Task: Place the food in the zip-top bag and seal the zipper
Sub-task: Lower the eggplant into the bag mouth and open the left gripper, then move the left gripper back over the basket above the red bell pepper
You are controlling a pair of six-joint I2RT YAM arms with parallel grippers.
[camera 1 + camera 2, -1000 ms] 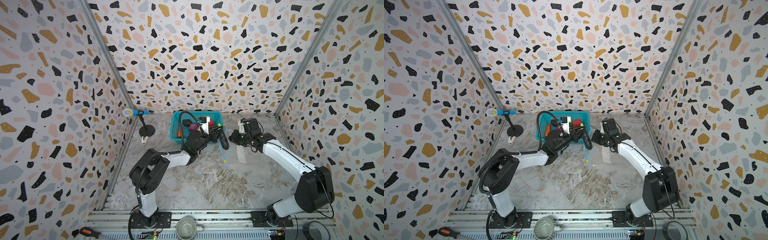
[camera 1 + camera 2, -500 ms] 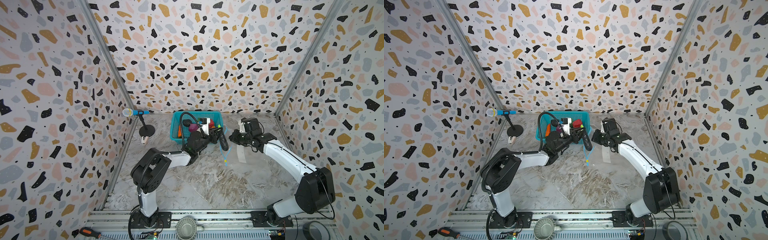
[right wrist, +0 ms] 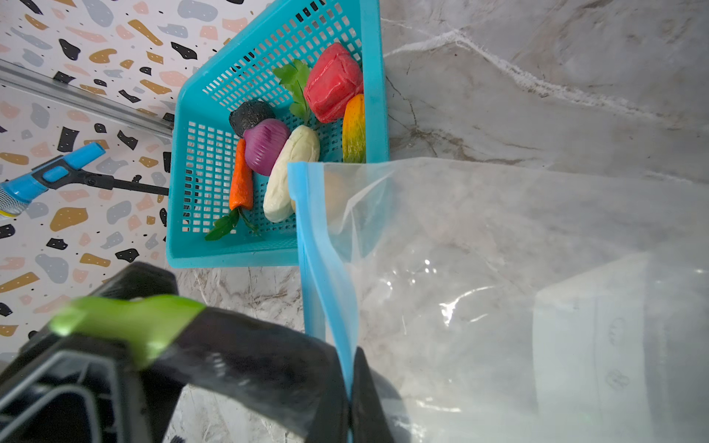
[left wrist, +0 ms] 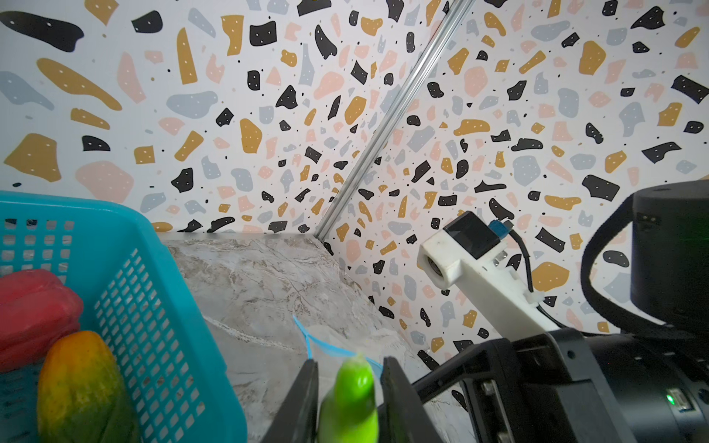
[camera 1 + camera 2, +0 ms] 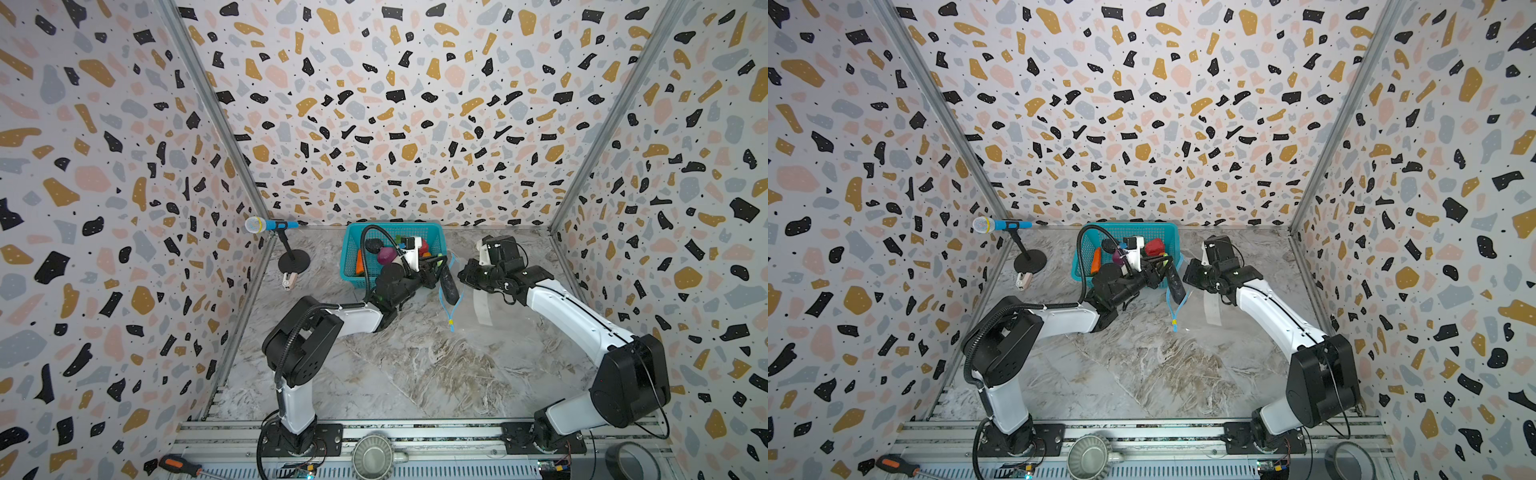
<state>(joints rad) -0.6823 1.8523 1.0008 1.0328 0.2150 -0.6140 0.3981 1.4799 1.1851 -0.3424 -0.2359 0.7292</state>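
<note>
Loosened since a moment ago, the left gripper [image 4: 351,383] now shows slim gaps either side of the green stem of the eggplant [image 5: 451,286], at the mouth of the zip-top bag [image 3: 498,268]. Opposite, the right gripper [image 3: 350,374] is clamped on the zipper [image 3: 318,249], lifted just right of the basket [image 3: 238,257], which holds carrot [image 3: 241,176], onion [image 3: 266,145], radish [image 3: 291,168] and red pepper [image 3: 333,82]. Open worktop [image 5: 415,374] lies nearer.

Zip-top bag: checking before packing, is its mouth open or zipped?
Open: the blue strips of the zipper stand apart near the eggplant.
</note>
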